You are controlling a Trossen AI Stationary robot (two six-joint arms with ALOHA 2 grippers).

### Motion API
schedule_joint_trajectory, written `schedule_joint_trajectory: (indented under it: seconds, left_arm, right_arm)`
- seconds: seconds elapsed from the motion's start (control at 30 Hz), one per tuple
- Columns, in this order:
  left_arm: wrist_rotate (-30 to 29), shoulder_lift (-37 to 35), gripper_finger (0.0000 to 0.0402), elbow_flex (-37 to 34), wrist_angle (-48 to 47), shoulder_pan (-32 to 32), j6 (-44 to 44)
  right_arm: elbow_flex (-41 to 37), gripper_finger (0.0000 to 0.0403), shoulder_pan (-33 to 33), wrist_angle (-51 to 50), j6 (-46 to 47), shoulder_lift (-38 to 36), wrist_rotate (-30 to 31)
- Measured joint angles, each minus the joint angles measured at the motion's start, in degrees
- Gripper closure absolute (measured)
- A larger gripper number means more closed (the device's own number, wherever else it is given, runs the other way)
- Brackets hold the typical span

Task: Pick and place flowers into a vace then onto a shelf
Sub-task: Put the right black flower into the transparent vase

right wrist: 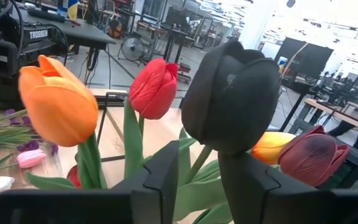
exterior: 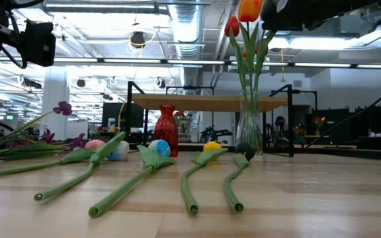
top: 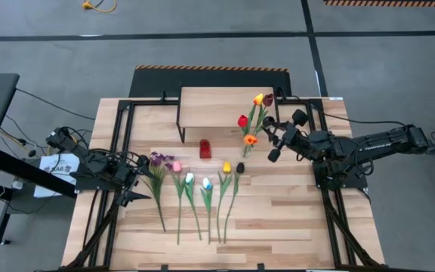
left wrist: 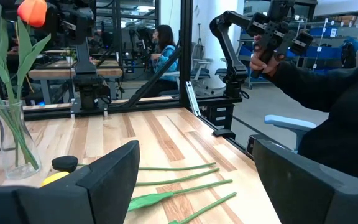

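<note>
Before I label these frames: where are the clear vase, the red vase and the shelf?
clear vase [exterior: 249, 132], low view, glass body.
red vase [exterior: 167, 131], low view, belly.
shelf [top: 214, 106], high view, bare wood top.

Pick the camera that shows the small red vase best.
The low view: the red vase stands in full side profile under the shelf. The high view shows only its top. Neither wrist view shows it.

Overhead, table-level, two wrists — all share tulips [top: 249, 121].
</note>
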Motion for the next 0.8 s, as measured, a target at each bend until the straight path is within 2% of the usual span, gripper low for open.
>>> schedule_joint_trajectory:
  seconds: [0.17,0.53,0.8]
  left_arm:
    - [0.0,0.0,0.0099,0.0,0.0,0.0,0.0]
    - [0.0,0.0,0.0099,0.0,0.0,0.0,0.0]
    - [0.0,0.0,0.0099,0.0,0.0,0.0,0.0]
  right_arm:
    - [0.1,0.0284,1.1,-2.0,0.0,-0.5,0.2]
    - [7.6,0.028,4.1,-17.0,3.4,0.1,1.7]
    - [11.6,0.028,3.8,-29.2,9.6,0.1,1.9]
